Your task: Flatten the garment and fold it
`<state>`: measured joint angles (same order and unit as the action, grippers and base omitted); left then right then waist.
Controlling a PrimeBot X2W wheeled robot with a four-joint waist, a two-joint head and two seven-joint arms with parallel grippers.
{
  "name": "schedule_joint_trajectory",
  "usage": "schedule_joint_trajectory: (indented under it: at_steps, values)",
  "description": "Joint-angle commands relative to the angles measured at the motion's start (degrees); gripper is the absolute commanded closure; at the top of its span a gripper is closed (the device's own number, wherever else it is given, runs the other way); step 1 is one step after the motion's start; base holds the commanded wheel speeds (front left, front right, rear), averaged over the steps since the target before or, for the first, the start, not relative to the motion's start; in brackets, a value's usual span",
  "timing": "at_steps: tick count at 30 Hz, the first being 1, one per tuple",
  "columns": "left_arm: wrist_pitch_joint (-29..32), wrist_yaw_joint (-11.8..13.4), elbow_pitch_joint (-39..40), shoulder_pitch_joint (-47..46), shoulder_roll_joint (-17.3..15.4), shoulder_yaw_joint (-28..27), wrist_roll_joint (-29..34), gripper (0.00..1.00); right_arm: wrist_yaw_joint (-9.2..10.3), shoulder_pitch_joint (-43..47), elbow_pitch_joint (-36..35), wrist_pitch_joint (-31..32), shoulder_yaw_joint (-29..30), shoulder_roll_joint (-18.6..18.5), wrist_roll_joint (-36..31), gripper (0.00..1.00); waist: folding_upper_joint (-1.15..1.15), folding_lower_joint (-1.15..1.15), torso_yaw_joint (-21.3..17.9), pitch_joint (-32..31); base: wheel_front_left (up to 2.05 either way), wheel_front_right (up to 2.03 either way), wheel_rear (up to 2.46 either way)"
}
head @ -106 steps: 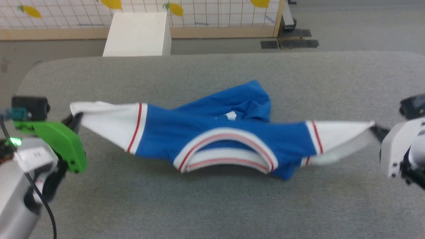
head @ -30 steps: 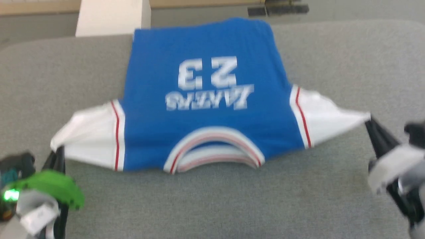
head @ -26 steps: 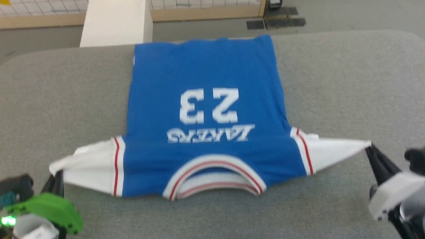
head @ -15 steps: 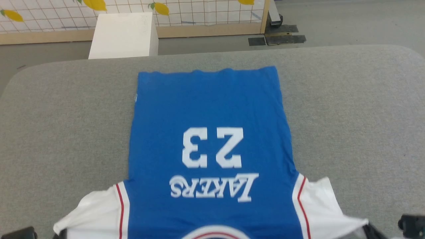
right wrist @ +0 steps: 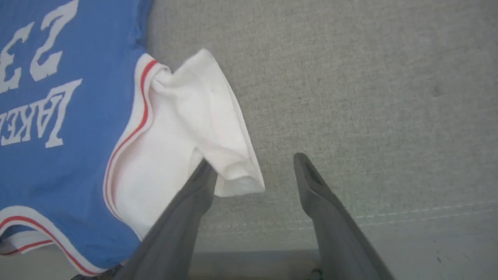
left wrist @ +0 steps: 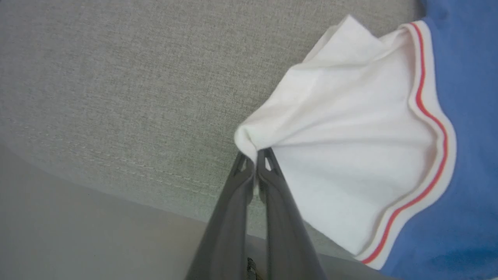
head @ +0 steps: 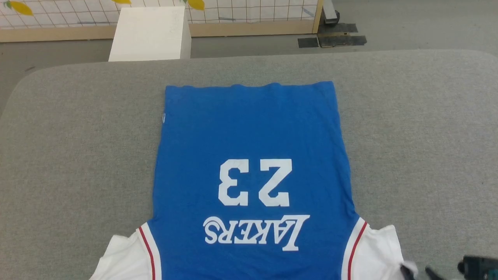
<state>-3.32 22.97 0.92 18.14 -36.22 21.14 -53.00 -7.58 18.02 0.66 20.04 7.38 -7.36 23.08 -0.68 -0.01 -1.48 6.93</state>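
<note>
Jersey: royal blue, white "LAKERS 23" print facing up, spread flat on the grey padded table. It lies between the two grippers and runs straight away from them. The hem is at the far end, and the shoulders and white sleeves are at the near edge by the fingers. The body is smooth, with a slight ripple along the hem.

Left gripper: fingers pressed together, pinching the tip of the left sleeve. The cloth bunches to a point right at the fingertips and fans out from there to the right of the fingers in the wrist view. It reaches the red-striped trim, with the blue body beyond. Bare table fabric lies ahead and to the left of the fingers, and the table's seamed edge passes just under them.

Right gripper: fingers spread wide, gripping nothing. The right sleeve lies slack on the table. Its free corner sits in the gap, against the tip of the finger nearer the jersey and apart from the other. Bare table lies ahead of the outer finger. The lettering is off to the jersey side, and the collar trim is back beside the near finger's base.

Well beyond both grippers, past the table's far edge: a white box and a grid partition with lemon prints.
</note>
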Motion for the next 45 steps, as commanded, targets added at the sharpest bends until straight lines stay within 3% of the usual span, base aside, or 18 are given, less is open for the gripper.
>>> schedule_joint_trajectory:
  at_steps: [1,7,14,19,27,31,37,45]
  values:
    - [-0.4,-0.2,-0.3,-1.4,0.1,0.0,0.0,1.0,0.09,-2.5,-0.9,-1.0,-0.1,-0.6,0.6,0.0,0.68,0.01,0.0,0.4,0.0,0.0,0.0]
    - [-2.0,-0.3,0.1,-4.0,0.6,-0.1,1.3,1.0,0.09,-14.7,1.3,-4.4,1.6,-2.7,1.3,0.0,0.68,0.01,0.5,2.5,0.0,0.0,0.0]
    - [-2.7,0.5,3.0,-8.9,0.8,0.8,4.3,1.0,0.09,-35.9,14.9,-5.2,2.1,-6.7,2.8,0.0,0.68,0.01,4.4,6.6,0.0,0.0,0.0]
    - [-4.5,0.7,6.0,-13.9,2.5,2.0,7.1,1.0,0.09,-53.2,26.2,2.5,-0.7,-11.3,3.3,0.0,0.68,0.01,9.9,11.4,0.0,0.0,0.0]
    - [-5.6,0.3,8.4,-19.5,5.8,5.2,10.0,1.0,0.09,-70.0,37.4,18.0,-4.8,-15.2,2.9,0.0,0.68,0.01,16.7,17.2,0.0,0.0,0.0]
    - [-6.1,-0.6,8.4,-21.9,7.3,6.6,10.9,1.0,0.09,-75.5,41.2,25.0,-5.3,-15.6,1.5,0.0,0.68,0.01,18.8,19.8,0.0,0.0,0.0]
    - [-7.0,-1.8,7.8,-24.5,9.2,8.2,11.7,1.0,0.09,-79.4,44.9,30.0,-5.4,-15.7,-1.5,0.0,0.68,0.01,20.7,22.8,0.0,0.0,0.0]
    - [-8.1,-2.9,6.1,-25.9,11.0,9.0,11.6,1.0,0.09,-77.6,50.7,37.2,-3.2,-14.1,-3.5,0.0,0.68,0.01,21.7,24.1,0.0,0.0,0.0]
